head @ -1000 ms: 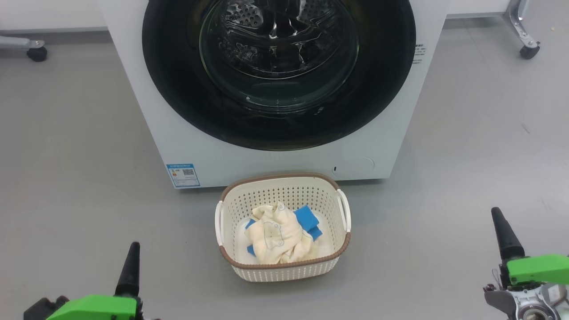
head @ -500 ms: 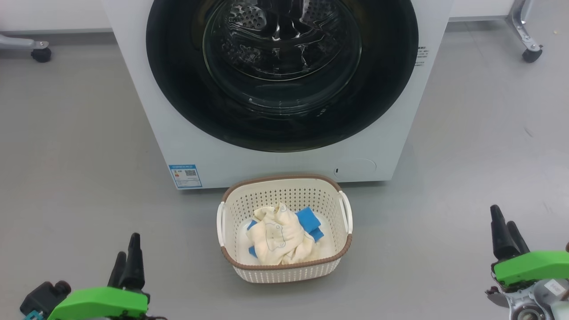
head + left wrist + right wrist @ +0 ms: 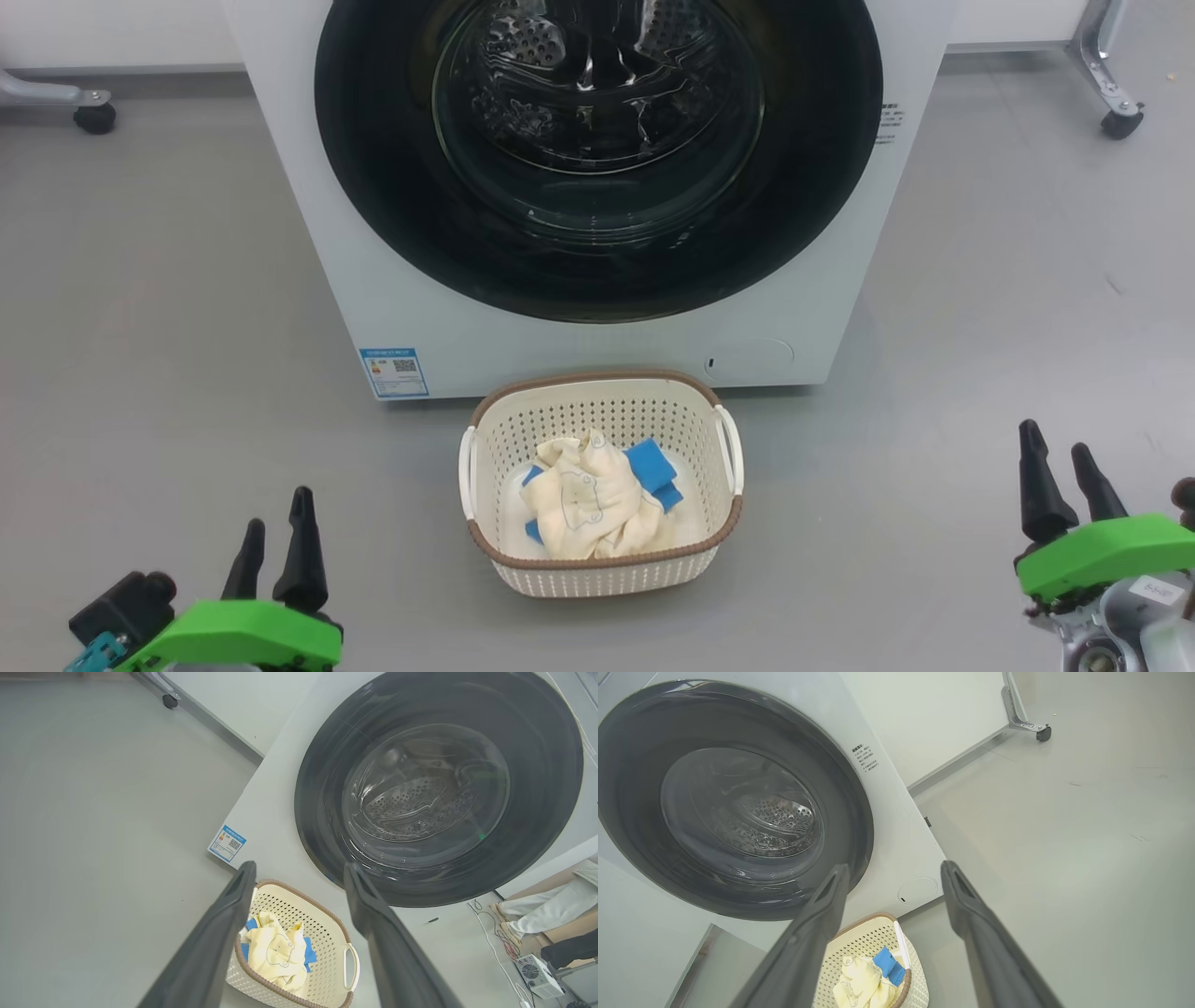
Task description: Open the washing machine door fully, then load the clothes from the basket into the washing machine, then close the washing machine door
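Observation:
The white washing machine stands ahead with its black-rimmed round door shut against its front; the steel drum shows through the glass. On the floor just before it sits the cream basket holding the pale yellow clothes with blue patches. My left gripper is open at the lower left, well clear of the basket. At the lower right my right gripper is open too, nothing between its fingers. The door, basket and clothes show past the left fingers; the door and basket past the right ones.
Grey floor lies on both sides of the machine. Wheeled frame legs stand at the far left and far right. A small white device with cables lies on the floor to the machine's right. A blue label marks the machine's lower left.
The head view has shifted slightly. Both grippers have turned about their wrists, so each now shows two separate fingers where one showed before. Basket and door have not moved.

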